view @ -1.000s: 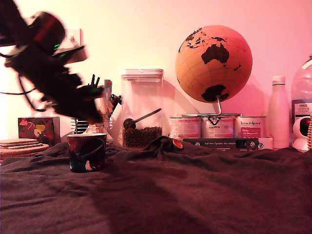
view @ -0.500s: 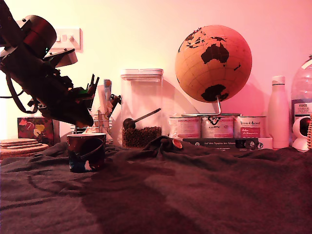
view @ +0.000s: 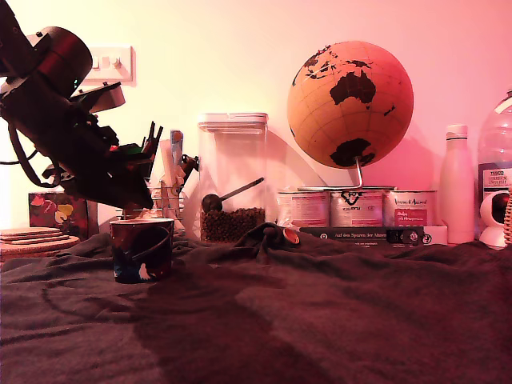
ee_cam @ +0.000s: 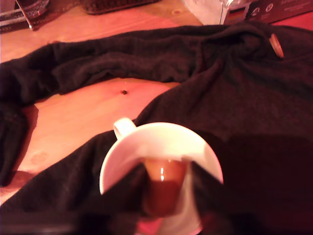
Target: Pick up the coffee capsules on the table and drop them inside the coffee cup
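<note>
An orange-copper capsule (ee_cam: 164, 188) sits between the opening fingers of the gripper (ee_cam: 165, 196), right over the pale mouth of the coffee cup (view: 142, 250), which stands on the cloth-covered table (view: 320, 320) toward the exterior view's left. Compared with a second ago, the arm has swung in from a blur and settled just above the cup, barely shifting in the last half second. The drop is under way; another capsule (view: 291, 236) lies in the cloth folds by the tins (view: 352, 208).

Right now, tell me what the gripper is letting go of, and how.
The gripper is letting go of an orange-copper coffee capsule, its fingers opening away from the tapered sides, directly over the open coffee cup.
</note>
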